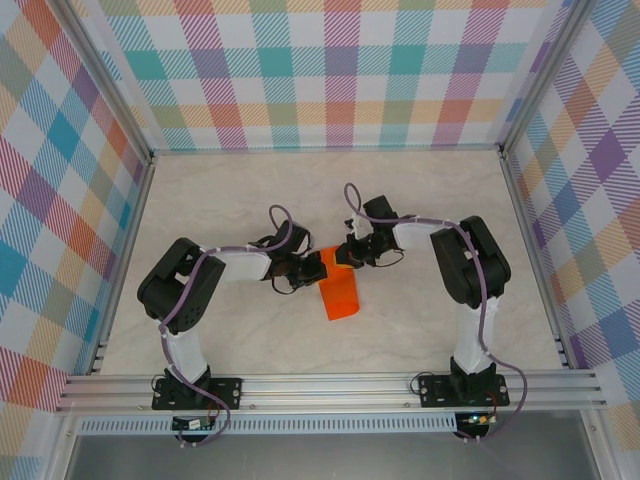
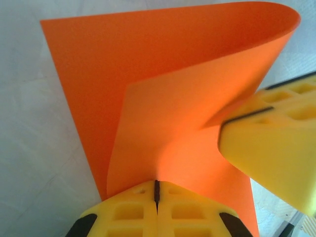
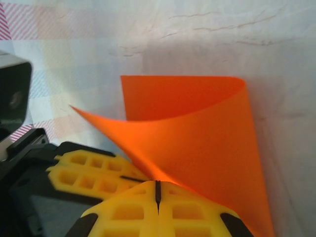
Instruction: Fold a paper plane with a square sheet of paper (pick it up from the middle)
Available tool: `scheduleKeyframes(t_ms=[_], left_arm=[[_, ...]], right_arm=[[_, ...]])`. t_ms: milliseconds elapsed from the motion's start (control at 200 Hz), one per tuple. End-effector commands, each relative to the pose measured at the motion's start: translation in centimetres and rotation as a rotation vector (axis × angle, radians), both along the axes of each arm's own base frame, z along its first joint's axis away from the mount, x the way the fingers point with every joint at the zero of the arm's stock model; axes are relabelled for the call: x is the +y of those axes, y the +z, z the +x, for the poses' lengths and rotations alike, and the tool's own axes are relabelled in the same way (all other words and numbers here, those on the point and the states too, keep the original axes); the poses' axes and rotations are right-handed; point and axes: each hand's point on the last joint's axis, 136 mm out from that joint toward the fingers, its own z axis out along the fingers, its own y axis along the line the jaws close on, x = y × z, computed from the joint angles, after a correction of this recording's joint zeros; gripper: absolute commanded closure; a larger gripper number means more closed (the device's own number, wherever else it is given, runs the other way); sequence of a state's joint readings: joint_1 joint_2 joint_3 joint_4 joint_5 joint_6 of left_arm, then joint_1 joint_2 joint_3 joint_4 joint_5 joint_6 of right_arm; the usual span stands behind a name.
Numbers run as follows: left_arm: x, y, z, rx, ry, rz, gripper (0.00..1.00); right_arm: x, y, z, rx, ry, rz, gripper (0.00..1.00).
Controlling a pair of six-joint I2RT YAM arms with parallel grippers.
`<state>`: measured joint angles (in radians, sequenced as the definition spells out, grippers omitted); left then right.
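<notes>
The square sheet of paper (image 1: 338, 296) is bright orange and bent over on itself into a loose loop, with its curved fold towards the near side. My left gripper (image 1: 316, 268) is shut on one edge of the sheet (image 2: 173, 89), and its jaws (image 2: 157, 190) meet with the paper pinched between them. My right gripper (image 1: 344, 258) is shut on the sheet (image 3: 202, 133) close beside it, its jaws (image 3: 157, 190) pressed together. The two grippers almost touch above the table's middle. The right gripper's yellow fingers (image 2: 276, 148) show in the left wrist view. A paper plane is out of view.
The pale marble-patterned table (image 1: 250, 190) is boxed in by checked walls (image 1: 330, 70) at the back and both sides. An aluminium rail (image 1: 330, 385) runs along the near edge, where both arm bases are bolted.
</notes>
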<state>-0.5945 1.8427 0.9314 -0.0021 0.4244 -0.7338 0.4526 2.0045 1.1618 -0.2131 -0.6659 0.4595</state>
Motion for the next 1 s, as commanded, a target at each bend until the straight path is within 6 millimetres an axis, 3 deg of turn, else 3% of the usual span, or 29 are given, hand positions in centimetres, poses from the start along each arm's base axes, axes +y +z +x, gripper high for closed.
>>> scheduleKeyframes(t_ms=[0,250,385,495,615,785,995], left_arm=[[5.3,-5.9,-5.2,0.212,0.01,0.264,1.0],[5.6,-6.2,-5.8,0.226,0.005,0.271,1.0],[5.7,-6.2,-5.9,0.227,0.005,0.272,1.0],[5.4,-6.0,-5.6,0.221,0.004,0.266,1.0],[5.3,-5.9,-5.4,0.216,0.003,0.264,1.0],[5.2,-6.0,-5.2,0.217,0.001,0.266,1.0],[5.4,-6.1,-5.5,0.225,0.004,0.274,1.0]], right_arm=[[0.4,0.1,1.6,-0.034,-0.008,0.017,1.0],[-4.0,-2.5,4.7,-0.057,-0.148,-0.097,1.0],[-5.5,-1.4,6.6,-0.101,-0.207,-0.172,1.0],[-4.4,2.0,7.3,-0.15,-0.214,-0.115,1.0],[-1.9,4.3,5.7,-0.176,-0.155,-0.032,1.0],[0.8,2.8,3.1,-0.115,-0.079,-0.001,1.0],[1.1,0.6,3.1,-0.076,-0.081,-0.018,1.0]])
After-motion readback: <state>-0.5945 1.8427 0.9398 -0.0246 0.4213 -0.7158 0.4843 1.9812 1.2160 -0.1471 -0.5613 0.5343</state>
